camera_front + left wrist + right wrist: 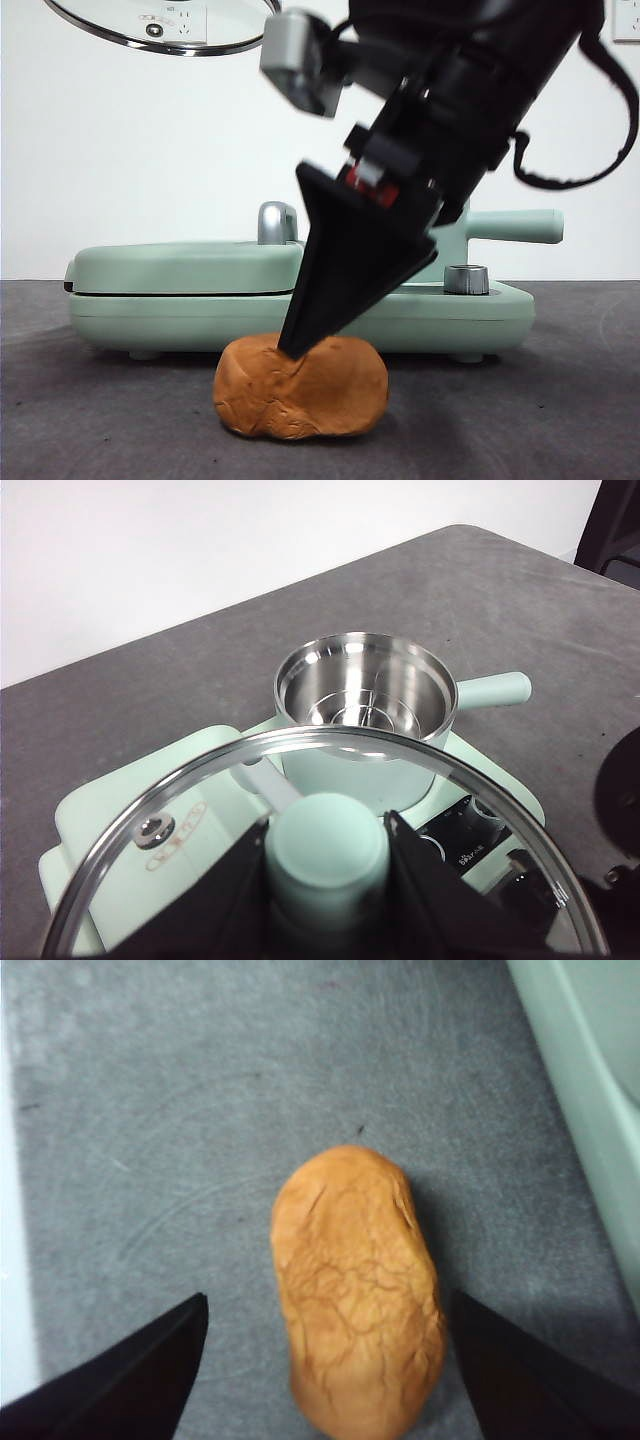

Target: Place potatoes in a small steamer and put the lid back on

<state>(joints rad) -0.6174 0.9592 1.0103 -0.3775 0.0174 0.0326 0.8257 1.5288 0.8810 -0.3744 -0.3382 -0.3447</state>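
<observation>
The potato [300,390] [355,1290], an orange-brown creased lump, lies on the grey table in front of the green appliance. My right gripper [295,345] [328,1298] is down over it, open, one jaw on each side and neither pressing it. The small steamer [365,695] stands empty on the appliance with its steel inside showing. In the front view the arm hides its body and only its side handle [515,225] shows. My left gripper [328,830] is shut on the green knob of the glass lid [300,810] [160,25], holding it high above the griddle side.
The mint-green appliance base [470,310] spans the table behind the potato, with its flat hinged griddle section [180,270] on the left and a chrome handle [277,222]. A control knob [465,278] sits on the base by the steamer. Grey table surface lies around the potato.
</observation>
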